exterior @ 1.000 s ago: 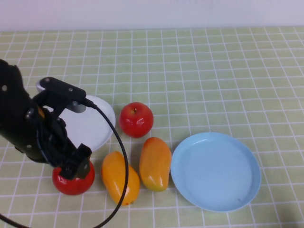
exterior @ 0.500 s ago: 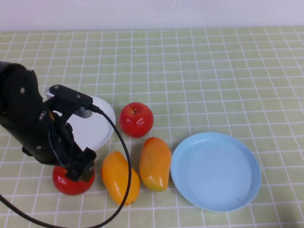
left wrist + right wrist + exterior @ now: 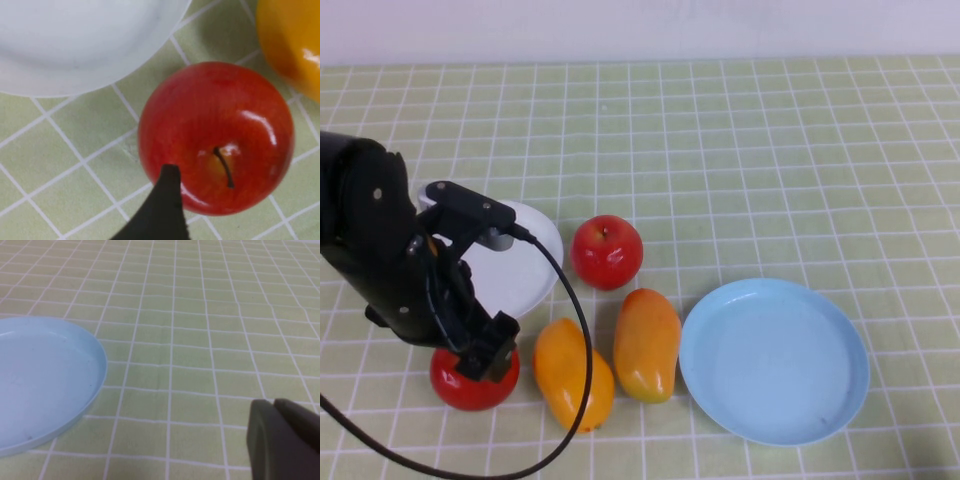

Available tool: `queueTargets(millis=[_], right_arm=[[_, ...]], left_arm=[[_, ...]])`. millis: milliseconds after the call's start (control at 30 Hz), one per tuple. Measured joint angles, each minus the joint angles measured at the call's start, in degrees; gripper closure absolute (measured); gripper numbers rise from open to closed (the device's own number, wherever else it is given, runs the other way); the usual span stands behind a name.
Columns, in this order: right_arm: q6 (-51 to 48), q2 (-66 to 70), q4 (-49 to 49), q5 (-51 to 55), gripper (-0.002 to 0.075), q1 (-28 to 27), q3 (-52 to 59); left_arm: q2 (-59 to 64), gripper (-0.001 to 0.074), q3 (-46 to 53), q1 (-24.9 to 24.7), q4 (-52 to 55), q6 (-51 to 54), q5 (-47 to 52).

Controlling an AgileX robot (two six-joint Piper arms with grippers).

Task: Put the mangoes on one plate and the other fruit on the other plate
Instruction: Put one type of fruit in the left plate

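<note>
Two red apples lie on the table: one [image 3: 607, 252] beside the white plate [image 3: 525, 260], the other [image 3: 470, 385] at the front left, partly hidden under my left gripper [image 3: 482, 358]. In the left wrist view that apple [image 3: 215, 137] sits right below, with one dark finger [image 3: 167, 200] at its side; the gripper is open around it. Two orange mangoes [image 3: 572, 373] [image 3: 646, 343] lie side by side between the apple and the light blue plate [image 3: 775, 360], which has nothing on it. My right gripper [image 3: 274, 402] is shut, low over the table beside the blue plate [image 3: 45, 385].
The green checked cloth [image 3: 770, 150] covers the whole table. The left arm's black cable [image 3: 582, 330] loops over the nearer mango. The white plate's rim [image 3: 75, 45] and a mango [image 3: 295, 45] lie close to the front apple.
My left arm has moved slightly down over the front-left apple. The fruit, the plates and the right gripper have not moved.
</note>
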Motion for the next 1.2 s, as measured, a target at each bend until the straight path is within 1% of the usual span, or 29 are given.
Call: queueTargets(millis=[300,600,933,1000,1100,1133,1200], right_arm=[[0.0,0.0,0.0,0.0,0.0741,0.0,0.0],[0.0,0.0,0.0,0.0,0.0741,0.0,0.0],[0.0,0.0,0.0,0.0,0.0741,0.0,0.0],[0.0,0.0,0.0,0.0,0.0741,0.0,0.0],[0.0,0.0,0.0,0.0,0.0741,0.0,0.0],[0.0,0.0,0.0,0.0,0.0741,0.0,0.0],[0.0,0.0,0.0,0.0,0.0741,0.0,0.0]], left_arm=[[0.3,0.0066,0.0,1.4,0.4,-0.2,-1.4],[4.6,0.0066,0.0,1.4,0.4,-0.2,-1.4],[5.7,0.0067,-0.1,1.4,0.4,-0.1,-1.9],[5.7,0.0088,-0.2,1.4,0.4,0.0,-2.0],[5.7,0.016,-0.5,1.4,0.4,0.0,-2.4],[5.7,0.0172,-0.4,1.4,0.4,0.0,-2.8],[5.7,0.0172,-0.5,1.4,0.4,0.0,-3.0]])
